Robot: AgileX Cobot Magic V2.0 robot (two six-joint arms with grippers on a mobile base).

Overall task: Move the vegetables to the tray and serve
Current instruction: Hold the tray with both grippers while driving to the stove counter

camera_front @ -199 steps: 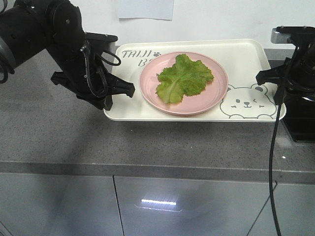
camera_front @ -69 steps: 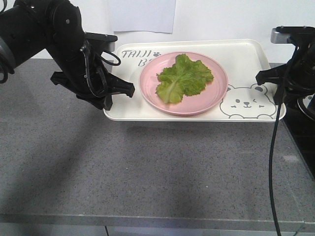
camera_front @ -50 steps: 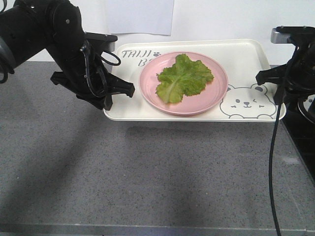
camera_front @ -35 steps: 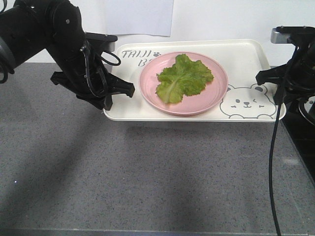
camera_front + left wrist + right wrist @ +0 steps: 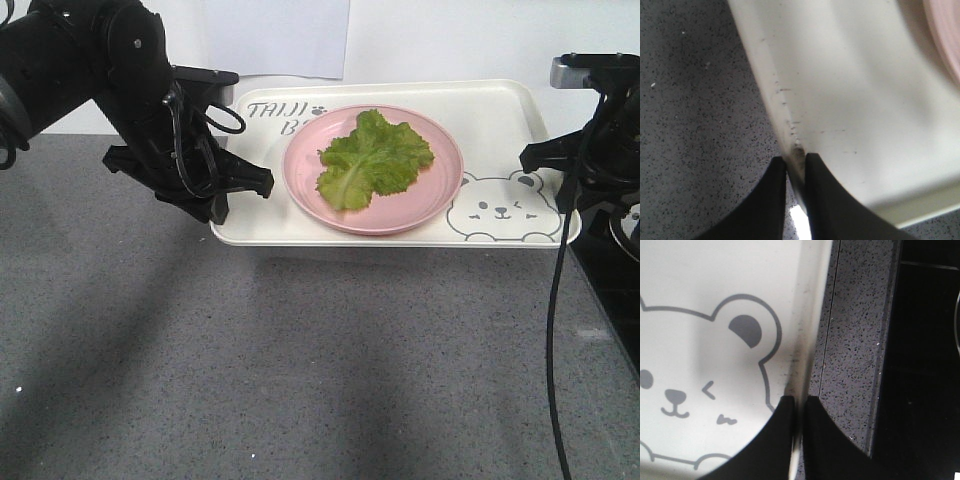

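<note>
Fingers point(image 5: 795, 200) point(image 5: 799, 440) of both arms pinched on opposite tray point(image 5: 500, 110) rims, above speckled grey counter point(image 5: 300, 380).

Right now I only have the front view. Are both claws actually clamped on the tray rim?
Observer: Left wrist view shows the left claw shut on the rim of the tray, one finger on each side of its edge.
Operator: Right side?
Observer: The same. The right claw pinches the rim just beside the bear drawing.
Operator: Anything near the right edge?
Observer: The grey counter ends in a seam there; a black surface lies beyond it.
</note>
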